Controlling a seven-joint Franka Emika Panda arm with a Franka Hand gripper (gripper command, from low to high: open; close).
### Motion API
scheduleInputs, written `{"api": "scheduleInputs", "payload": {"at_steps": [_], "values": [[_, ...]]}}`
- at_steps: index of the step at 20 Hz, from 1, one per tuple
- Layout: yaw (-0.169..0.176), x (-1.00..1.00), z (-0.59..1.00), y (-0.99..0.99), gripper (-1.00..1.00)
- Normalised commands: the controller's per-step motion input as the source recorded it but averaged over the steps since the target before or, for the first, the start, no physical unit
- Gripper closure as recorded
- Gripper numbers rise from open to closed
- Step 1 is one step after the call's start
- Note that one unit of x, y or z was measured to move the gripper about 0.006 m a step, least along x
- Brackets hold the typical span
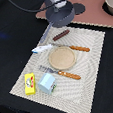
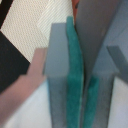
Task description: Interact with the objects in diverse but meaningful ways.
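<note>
Carton: pale blue, small, gabled top, lower centre-left of the exterior view, on the placemat.
Box: yellow, rectangular, printed face, just beside the carton on the exterior view's left.
Tube: white and blue, lying flat at centre-left.
Sausage: reddish-brown, upper centre.
Plate: round, tan, centre of frame, nothing on it.
Fork and knife: metal, orange-brown handles, one on each side of the plate.
Placemat: cream, woven, rectangular, on a black table.
Stove board: pinkish, dark round burners, upper right, with a pale bowl.
Gripper: upper centre above the mat; green pads pressed together, clenched on the grey pan's wall.
</note>
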Motion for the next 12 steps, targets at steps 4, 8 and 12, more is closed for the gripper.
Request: {"api": "scheduleInputs", "payload": {"at_steps": [4,8,12], "values": [[-0.062,0.49,0.19,0.29,1.0],[-0.138,0.4,0.13,0.22,1.0],[-0.057,0.57,0.26,0.37,1.0]]}}
